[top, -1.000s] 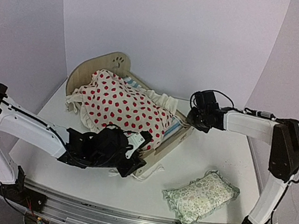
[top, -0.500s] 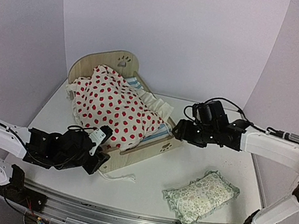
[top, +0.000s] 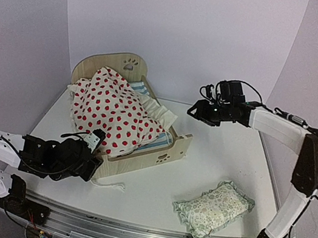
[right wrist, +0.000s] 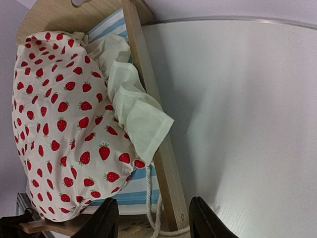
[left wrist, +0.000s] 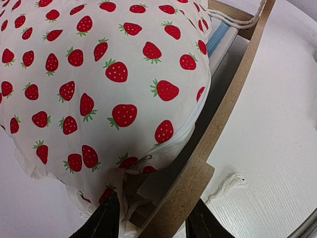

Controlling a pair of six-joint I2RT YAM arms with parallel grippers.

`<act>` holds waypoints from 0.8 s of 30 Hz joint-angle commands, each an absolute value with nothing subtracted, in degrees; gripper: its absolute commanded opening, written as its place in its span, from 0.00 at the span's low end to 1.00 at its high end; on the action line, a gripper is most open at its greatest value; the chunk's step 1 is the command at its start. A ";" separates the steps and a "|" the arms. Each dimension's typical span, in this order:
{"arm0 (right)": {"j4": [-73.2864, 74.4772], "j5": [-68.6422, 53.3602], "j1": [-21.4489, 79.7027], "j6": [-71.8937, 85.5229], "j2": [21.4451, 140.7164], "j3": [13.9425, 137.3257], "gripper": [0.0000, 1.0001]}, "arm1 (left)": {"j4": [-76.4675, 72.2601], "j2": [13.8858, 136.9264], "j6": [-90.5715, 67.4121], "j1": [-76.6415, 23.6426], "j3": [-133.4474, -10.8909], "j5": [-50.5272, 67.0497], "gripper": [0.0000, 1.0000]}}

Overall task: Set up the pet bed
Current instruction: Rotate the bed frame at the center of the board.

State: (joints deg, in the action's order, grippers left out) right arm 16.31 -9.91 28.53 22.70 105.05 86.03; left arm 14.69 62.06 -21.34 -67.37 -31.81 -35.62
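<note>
The pet bed [top: 125, 64], light wood with paw cutouts and a striped base, stands at the left middle of the table. A cream cushion [top: 114, 111] with red strawberries is heaped on it. My left gripper [top: 96, 156] is at the bed's near corner. In the left wrist view its jaws [left wrist: 154, 208] are set around the wooden frame [left wrist: 233, 94], with the cushion [left wrist: 99, 74] bulging just above. My right gripper [top: 197, 110] hangs open in the air to the right of the bed. The right wrist view looks down between its fingers [right wrist: 153, 203] at the side rail [right wrist: 173, 183] and the cushion [right wrist: 59, 124].
A green floral frilled pillow [top: 214, 209] lies on the table at the near right. A white cord [top: 107, 185] trails from the bed's near corner onto the table. A cream fabric flap [right wrist: 138, 114] hangs over the bed's right rail. Purple walls close in behind and at both sides.
The right gripper has opened, let go of the bed's foot end and lifted away. The left arm has pulled back leftward, dragging and turning the bed with it.
</note>
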 commanded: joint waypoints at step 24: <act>10.51 -47.98 32.69 25.25 102.20 64.80 0.41 | -5.16 64.43 -11.26 -50.10 -31.42 -34.32 0.44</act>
